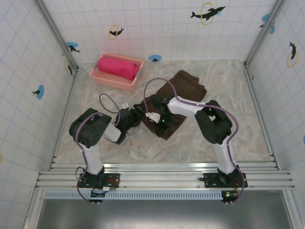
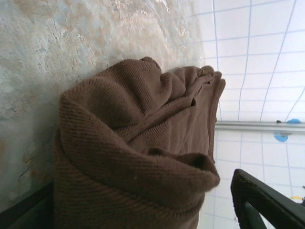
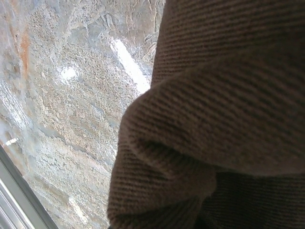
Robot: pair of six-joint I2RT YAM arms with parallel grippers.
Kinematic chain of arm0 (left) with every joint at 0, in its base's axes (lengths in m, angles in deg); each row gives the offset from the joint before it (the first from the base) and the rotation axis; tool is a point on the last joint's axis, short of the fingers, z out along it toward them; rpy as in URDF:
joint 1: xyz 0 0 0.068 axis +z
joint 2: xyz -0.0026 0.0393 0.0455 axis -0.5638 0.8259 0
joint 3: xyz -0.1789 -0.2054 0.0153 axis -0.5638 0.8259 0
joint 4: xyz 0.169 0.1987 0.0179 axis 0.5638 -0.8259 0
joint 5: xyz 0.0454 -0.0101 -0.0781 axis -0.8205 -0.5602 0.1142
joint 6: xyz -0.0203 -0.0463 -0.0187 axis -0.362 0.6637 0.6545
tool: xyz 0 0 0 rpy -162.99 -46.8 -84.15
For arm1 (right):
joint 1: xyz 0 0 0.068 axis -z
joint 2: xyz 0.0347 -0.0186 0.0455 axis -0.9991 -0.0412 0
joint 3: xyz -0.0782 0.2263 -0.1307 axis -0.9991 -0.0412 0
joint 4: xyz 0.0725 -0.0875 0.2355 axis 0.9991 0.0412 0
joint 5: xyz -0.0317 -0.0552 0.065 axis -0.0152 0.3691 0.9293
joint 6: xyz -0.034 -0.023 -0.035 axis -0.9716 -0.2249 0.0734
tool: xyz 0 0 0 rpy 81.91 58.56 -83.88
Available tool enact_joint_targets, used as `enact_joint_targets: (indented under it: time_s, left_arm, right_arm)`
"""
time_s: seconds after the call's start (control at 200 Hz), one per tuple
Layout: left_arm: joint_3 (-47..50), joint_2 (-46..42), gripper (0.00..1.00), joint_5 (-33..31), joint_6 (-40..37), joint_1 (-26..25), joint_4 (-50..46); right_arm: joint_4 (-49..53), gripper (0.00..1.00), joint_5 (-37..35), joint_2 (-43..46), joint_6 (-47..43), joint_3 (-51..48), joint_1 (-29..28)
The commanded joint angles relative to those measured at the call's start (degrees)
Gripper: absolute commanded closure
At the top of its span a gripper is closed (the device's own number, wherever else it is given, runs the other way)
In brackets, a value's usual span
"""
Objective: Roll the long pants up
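From above, the left fingers (image 1: 137,114) and right fingers (image 1: 159,121) meet at the near end of the long pants (image 1: 183,88), mid-surface (image 1: 228,81), with tiled walls around. In the left wrist view, the fingers are spread wide with the brown roll between them. The right wrist view has ribbed folds up close; I can't tell its grip.

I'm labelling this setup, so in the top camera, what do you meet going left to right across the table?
The pink basket → long pants → right arm's elbow.
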Motion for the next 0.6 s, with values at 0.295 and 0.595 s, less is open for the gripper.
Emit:
enact_joint_targets:
  time_s: [0.295, 0.595]
  left_arm:
    - [-2.2, 7.5, 0.22, 12.3, -8.3, 2.5, -13.1]
    - [-8.5, 8.3, 0.93, 20.7, -18.4, 6.8, -24.2]
  right_arm:
    - [-0.1, 1.00, -2.9, -2.1, -1.8, 0.3, 2.0]
    - [0.2, 1.00, -3.3, -2.4, -3.2, 1.0, 2.7]
